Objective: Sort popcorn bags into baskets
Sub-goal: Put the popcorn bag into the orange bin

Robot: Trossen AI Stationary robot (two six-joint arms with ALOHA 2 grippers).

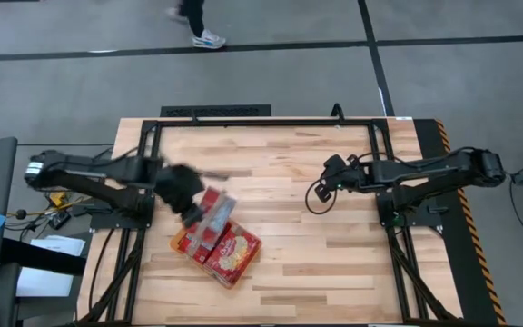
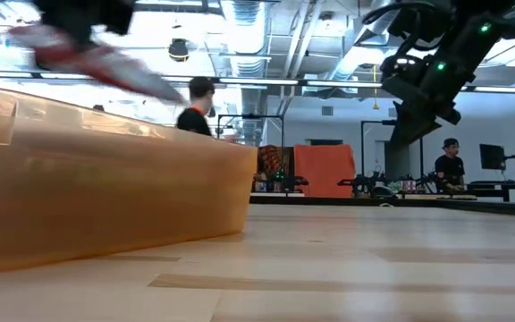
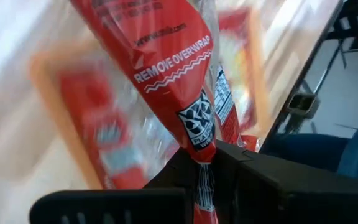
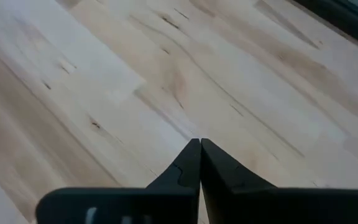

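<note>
My left gripper point(image 1: 192, 209) hovers above the orange basket point(image 1: 179, 243), shut on a red popcorn bag point(image 1: 214, 211). The bag carries white print and a label strip point(image 3: 166, 56). In the low view it is a blurred red streak point(image 2: 105, 61) above the basket's translucent wall point(image 2: 105, 197). Other red and yellow popcorn bags point(image 1: 235, 252) lie flat inside the basket, which rests on the table's left half. My right gripper point(image 1: 327, 180) waits shut above bare wood right of the middle point(image 4: 199, 144). My left gripper point(image 3: 202, 163) pinches the popcorn bag by one narrow end, at its crimped edge point(image 3: 199, 140), between the two fingers. The bag is lifted clear. It stretches away from the fingers over the basket, and in the low view it hangs slanted above the basket's rim.
Bare wooden tabletop point(image 1: 334, 254) spreads right of the basket and under my right arm. A black frame point(image 1: 271, 121) runs along the table's far edge and sides. A person point(image 1: 198, 23) walks on the floor beyond the table, and people point(image 2: 197, 107) stand in the room behind.
</note>
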